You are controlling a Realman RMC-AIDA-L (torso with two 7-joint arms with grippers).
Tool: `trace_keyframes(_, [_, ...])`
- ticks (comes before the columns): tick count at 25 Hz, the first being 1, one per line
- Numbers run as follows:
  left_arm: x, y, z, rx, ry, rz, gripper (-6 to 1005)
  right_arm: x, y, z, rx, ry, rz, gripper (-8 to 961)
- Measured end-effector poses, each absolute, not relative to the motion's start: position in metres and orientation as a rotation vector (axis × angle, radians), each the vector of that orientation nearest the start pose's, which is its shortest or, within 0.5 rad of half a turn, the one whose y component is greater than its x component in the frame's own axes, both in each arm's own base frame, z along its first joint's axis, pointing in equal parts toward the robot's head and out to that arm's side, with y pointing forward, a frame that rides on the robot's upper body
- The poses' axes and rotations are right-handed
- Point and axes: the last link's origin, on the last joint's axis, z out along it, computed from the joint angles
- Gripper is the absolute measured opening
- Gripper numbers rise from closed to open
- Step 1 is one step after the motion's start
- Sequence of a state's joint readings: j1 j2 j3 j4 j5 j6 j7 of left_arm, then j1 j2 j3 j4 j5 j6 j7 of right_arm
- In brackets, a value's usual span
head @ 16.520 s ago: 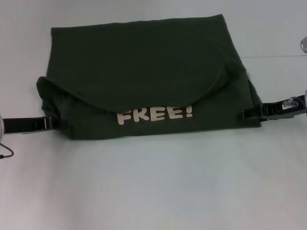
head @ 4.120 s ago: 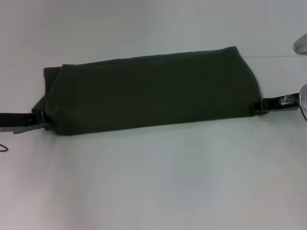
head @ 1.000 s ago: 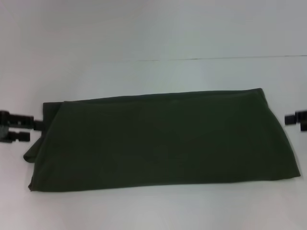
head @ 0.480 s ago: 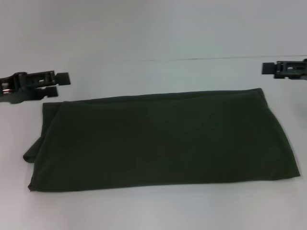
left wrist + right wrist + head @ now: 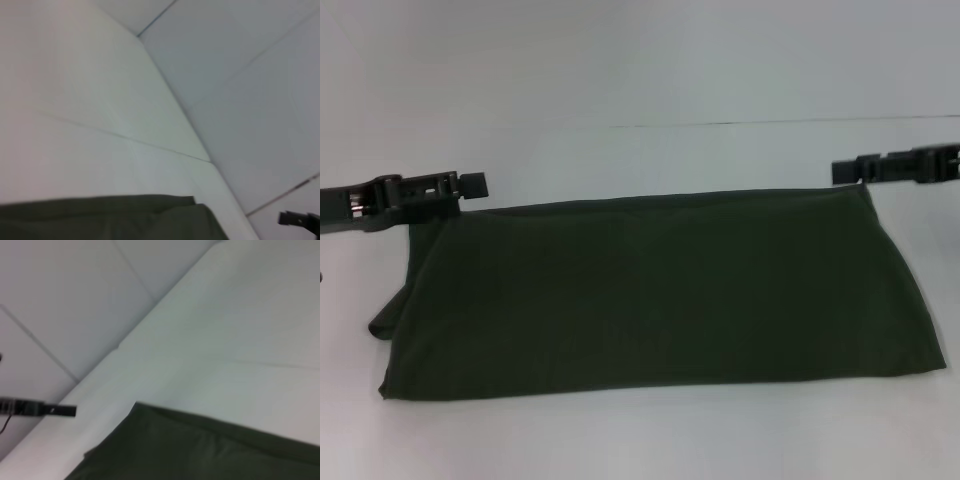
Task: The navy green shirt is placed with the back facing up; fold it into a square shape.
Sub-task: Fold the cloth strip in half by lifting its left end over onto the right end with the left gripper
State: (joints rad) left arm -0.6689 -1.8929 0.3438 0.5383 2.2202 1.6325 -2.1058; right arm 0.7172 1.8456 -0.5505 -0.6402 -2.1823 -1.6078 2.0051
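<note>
The navy green shirt (image 5: 655, 290) lies as a long folded band, not yet square; a crosswise fold seems left. Left gripper (image 5: 470, 186) at ten o'clock, right gripper (image 5: 842, 170) at two, hold nothing; both wide open.

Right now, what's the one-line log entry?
shirt: folded strip, plain side up, not square | left end effector: far-left corner | right end effector: far-right corner
</note>
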Motion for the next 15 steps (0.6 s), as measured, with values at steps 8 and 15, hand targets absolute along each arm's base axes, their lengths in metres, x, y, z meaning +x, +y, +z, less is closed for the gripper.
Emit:
trace_keyframes(8, [-0.305,0.344,0.103,-2.156,-1.919,-0.727,945,0.242,0.395,0.085,-2.635,1.201,0.474,931])
trace_keyframes(15, [-0.331,0.317,0.116,-1.991,-2.094,-0.652,946,0.234,0.395,0.083,-2.696,1.182,0.413,931])
